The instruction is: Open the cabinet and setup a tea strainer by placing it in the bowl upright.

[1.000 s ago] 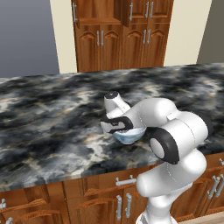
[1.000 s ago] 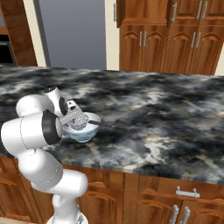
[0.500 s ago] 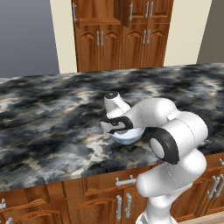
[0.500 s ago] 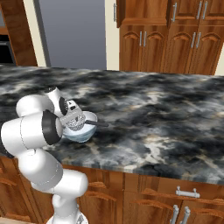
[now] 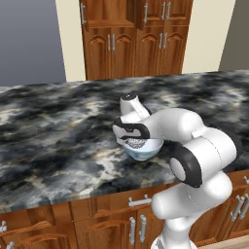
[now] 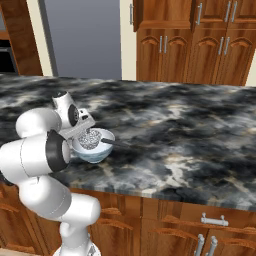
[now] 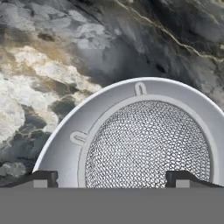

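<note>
- The gripper (image 7: 112, 178) is hanging right over the tea strainer (image 6: 90, 139), looking straight down into the mesh, with its two dark fingertips (image 7: 43, 178) spread wide to either side of the basket and closing on nothing.
- The tea strainer is sitting inside the bowl (image 6: 95, 154), mesh cup opening upward, rim level as far as the hand view is showing it.
- Its long axis is running along the thin dark handle (image 6: 116, 143), which is poking out over the bowl's rim toward the right side of the right base view, away from the arm.
- The bowl itself is resting on the dark marbled counter (image 6: 190, 135), near the front edge, just in front of the robot's shoulder.
- So the thing is lying directly below the tool; my read is that the coming move is turning on a straight lift away from the basket, with nothing of the fingers dragging on the rim or the handle.
- Counting up: one tea strainer, one bowl, one gripper on one arm.
- Across the room the cabinet (image 5: 136, 41) is standing against the back wall, well apart from the counter; I'm making out two pairs of grey bar handles on its lower doors and more above.
- Judging by how things are lying, the placing looks done.
</note>
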